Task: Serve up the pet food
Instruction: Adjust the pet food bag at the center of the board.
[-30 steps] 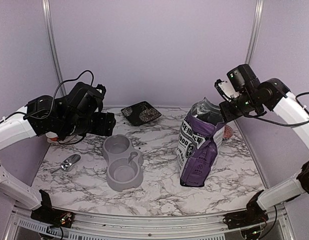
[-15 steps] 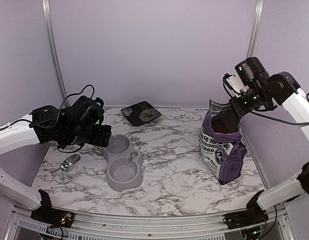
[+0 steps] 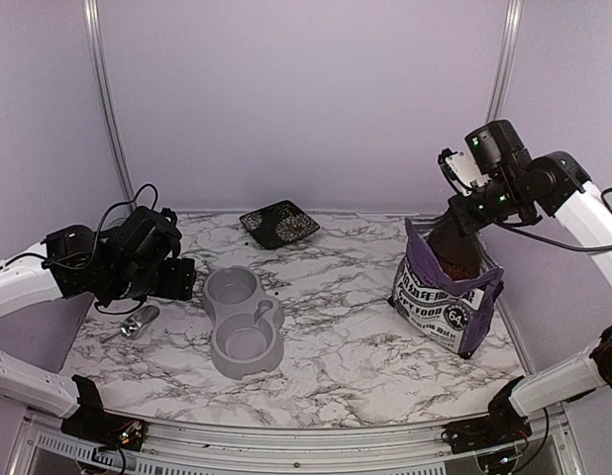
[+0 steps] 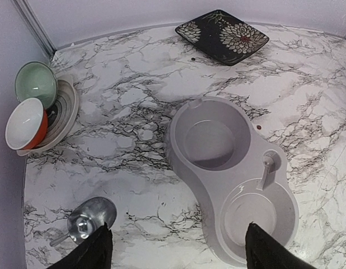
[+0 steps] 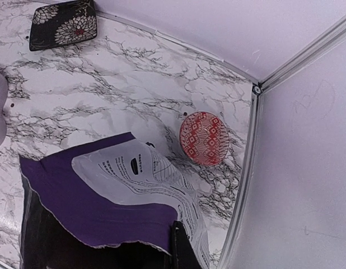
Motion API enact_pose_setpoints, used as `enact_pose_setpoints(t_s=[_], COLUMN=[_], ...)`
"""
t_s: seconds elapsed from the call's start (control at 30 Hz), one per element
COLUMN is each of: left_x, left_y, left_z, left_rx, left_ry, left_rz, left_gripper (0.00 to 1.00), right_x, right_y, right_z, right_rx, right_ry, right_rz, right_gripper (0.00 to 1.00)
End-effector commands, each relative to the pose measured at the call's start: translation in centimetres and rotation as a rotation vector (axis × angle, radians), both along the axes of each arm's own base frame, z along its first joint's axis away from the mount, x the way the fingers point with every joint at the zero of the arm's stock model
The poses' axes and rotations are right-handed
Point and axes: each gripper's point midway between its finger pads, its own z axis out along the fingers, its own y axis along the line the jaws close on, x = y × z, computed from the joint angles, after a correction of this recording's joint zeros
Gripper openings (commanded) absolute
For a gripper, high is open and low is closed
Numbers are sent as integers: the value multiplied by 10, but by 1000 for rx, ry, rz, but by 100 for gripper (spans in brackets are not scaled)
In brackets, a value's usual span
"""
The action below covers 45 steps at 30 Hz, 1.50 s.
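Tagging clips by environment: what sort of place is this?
Probably a lab robot cell, not a home: plain lilac walls with metal corner posts, a marble-pattern table, and staged props like the grey double bowl and puppy food bag.

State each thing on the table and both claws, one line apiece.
bag: top open, leaning, gripped at its top edge.
pet food: inside the bag, none served.
double bowl: both wells empty.
scoop: lying flat, not held.
black plate: empty.
left claw: open, holding nothing.
right claw: shut on the bag.
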Motion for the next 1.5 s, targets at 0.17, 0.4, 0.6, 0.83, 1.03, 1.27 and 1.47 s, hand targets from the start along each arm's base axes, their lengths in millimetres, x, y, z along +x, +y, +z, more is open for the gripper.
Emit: enact_pose_setpoints(t_s=[0.17, 0.4, 0.6, 0.83, 1.03, 1.27, 1.47], left_x=[-5, -7, -12, -14, -8, 9, 20], left_y=[21, 31, 40, 51, 58, 71, 80], left_z=[-13, -27, -42, -58, -66, -93, -118], left_rx=[8, 26, 32, 52, 48, 45, 155], left_ry=[46, 85, 133, 189, 244, 387, 508], left_rz=[72, 96, 93, 95, 90, 116, 70], left_gripper=[82, 82, 82, 81, 80, 76, 72], right_x=[23, 35, 34, 30, 18, -7, -28], right_y=[-5, -19, -22, -21, -21, -3, 1], right_z=[79, 31, 45, 58, 85, 111, 121], right_rx=[176, 177, 198, 208, 262, 415, 477], right_ry=[-321, -205, -223, -245, -298, -341, -357], right_rz=[-116, -132, -92, -64, -50, 64, 118], right_gripper=[0, 0, 34, 49, 54, 57, 60])
